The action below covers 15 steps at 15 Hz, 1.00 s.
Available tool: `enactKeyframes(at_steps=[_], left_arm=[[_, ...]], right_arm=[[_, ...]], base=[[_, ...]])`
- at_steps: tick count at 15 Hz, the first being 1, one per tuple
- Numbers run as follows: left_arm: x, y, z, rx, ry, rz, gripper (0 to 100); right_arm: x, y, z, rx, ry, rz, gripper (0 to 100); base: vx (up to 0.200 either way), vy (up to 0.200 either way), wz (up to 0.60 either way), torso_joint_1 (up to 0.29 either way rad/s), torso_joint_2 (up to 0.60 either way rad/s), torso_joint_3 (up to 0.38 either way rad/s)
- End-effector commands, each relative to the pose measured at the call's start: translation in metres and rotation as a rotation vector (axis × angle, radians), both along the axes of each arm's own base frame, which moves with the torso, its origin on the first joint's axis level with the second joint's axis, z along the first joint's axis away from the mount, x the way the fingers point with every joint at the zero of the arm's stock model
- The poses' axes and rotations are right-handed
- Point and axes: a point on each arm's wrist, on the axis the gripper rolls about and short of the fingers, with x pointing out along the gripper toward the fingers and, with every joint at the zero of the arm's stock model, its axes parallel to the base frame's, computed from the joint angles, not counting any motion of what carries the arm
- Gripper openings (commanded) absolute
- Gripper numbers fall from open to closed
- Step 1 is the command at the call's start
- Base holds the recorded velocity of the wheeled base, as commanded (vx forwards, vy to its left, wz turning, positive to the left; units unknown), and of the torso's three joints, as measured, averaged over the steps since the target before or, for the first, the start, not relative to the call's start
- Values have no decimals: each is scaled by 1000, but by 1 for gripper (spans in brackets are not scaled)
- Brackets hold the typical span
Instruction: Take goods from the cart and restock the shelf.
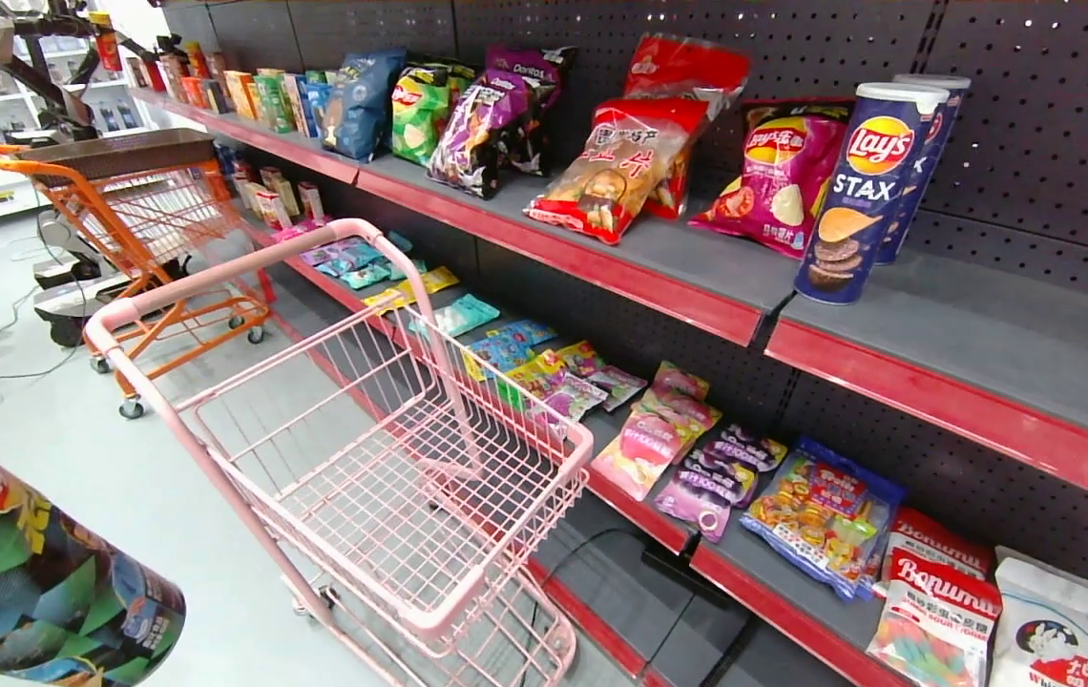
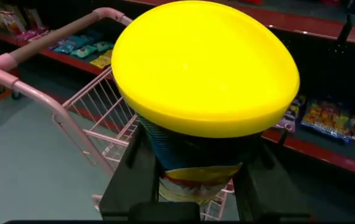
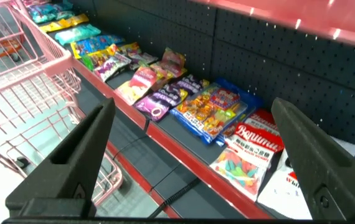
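Observation:
A chip can with a yellow lid point(image 2: 202, 62) and a multicoloured body point(image 1: 29, 592) is held at the near left, beside the pink cart point(image 1: 248, 262). My left gripper point(image 2: 196, 177) is shut on the can's body, one finger point(image 2: 134, 177) on each side. The cart's wire basket point(image 2: 103, 106) looks empty. Two blue chip cans point(image 1: 864, 191) stand upright on the grey upper shelf point(image 1: 935, 315), right of several chip bags. My right gripper point(image 3: 193, 106) is open with nothing between its fingers, hanging in front of the lower shelf's candy bags point(image 3: 212, 109).
An orange cart point(image 1: 153, 219) stands farther down the aisle at the back left. Candy packets point(image 1: 659, 439) lie flat along the lower shelf behind the pink cart. A black cable point(image 1: 620, 544) runs on the floor under the shelf. Bare shelf space lies right of the blue cans.

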Motion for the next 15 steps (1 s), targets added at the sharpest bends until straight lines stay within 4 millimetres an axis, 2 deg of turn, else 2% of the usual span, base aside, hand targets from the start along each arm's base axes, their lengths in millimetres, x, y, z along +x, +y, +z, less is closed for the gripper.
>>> enactKeyframes(at_steps=[1,8,10,15], left_arm=[[1,0,-1,0,6,-1,0],[-4,0,0,5,-17,13,0],[-9,0,-2,14,-5,13,0],[-15,0,-6,36,-9,20,0]], right_arm=[[0,0,0,0,1,1,100],[0,0,0,3,1,1,100],[0,0,0,3,1,1,100],[0,0,0,3,0,1,100]], base=[[0,0,0,183,-540,-354],[0,0,0,227,-576,-349],[0,0,0,100,-249,-139],[0,0,-600,15,-22,-17]])
